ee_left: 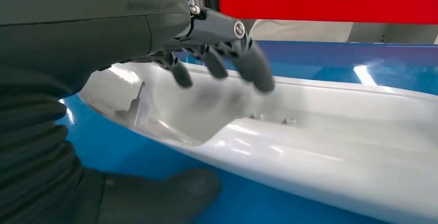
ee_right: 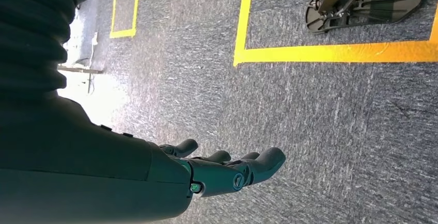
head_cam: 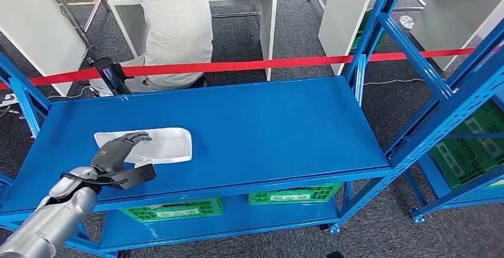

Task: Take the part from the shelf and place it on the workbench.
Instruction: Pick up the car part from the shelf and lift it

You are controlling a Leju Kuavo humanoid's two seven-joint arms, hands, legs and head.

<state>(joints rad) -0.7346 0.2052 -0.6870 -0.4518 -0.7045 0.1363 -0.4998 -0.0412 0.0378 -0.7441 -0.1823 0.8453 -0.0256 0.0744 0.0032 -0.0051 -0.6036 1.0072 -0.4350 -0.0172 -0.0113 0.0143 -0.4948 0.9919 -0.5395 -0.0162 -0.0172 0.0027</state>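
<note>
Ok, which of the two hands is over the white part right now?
The left hand: its fingers spread just above the white part on the blue shelf. The right hand hangs over carpet.

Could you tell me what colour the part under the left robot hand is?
White, glossy part; clearest in the left wrist view.

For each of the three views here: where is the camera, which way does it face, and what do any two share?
Head: high on the body, facing forward and down at the blue shelf; left hand over the white part.
Left wrist: behind the left hand, facing along the white part; both views share these.
Right wrist: hanging arm, facing the floor; right hand empty, fingers apart.
</note>
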